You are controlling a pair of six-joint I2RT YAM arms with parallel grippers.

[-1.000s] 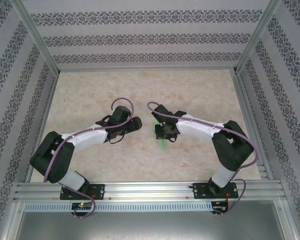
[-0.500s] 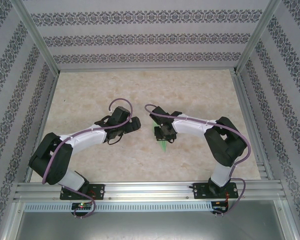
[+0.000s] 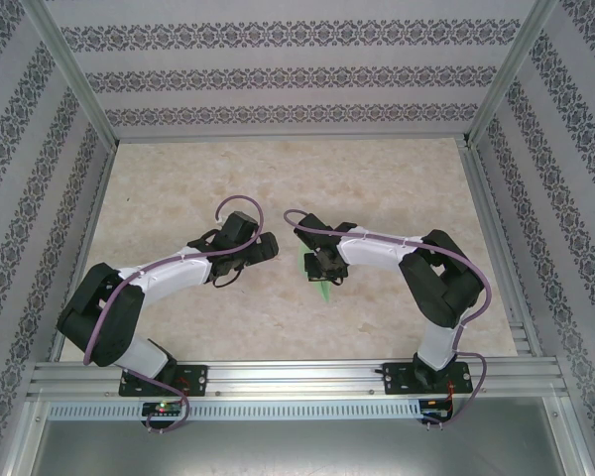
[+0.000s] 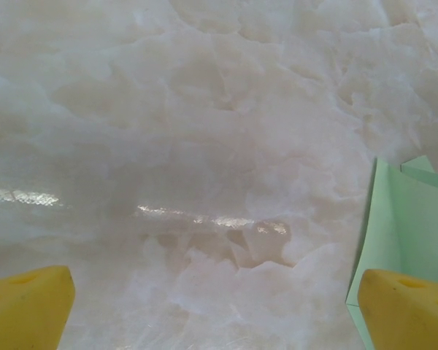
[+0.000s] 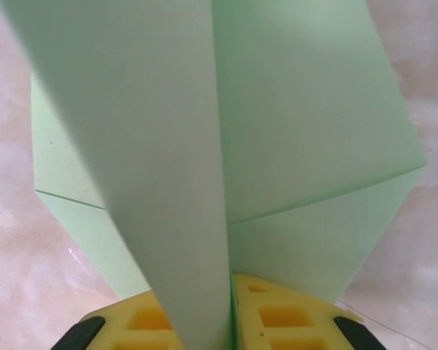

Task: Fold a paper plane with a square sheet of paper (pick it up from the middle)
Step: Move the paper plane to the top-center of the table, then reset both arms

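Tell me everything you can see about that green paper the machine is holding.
The green paper is thin, pale and matte, already folded: straight creases cross it and one long flap stands up along its middle. One edge is pinched between the yellow pads of the right gripper, over the middle of the marbled table. From above, a pointed tip pokes out from under the gripper.

The paper [image 5: 299, 146] is thin, matt and smooth, with sharp creases. The table [image 4: 204, 109] looks like polished pale stone, glossy with streaks of glare. The claw pads [image 5: 317, 312] are matt yellow plastic, and the frame rails [image 3: 297, 372] brushed metal.
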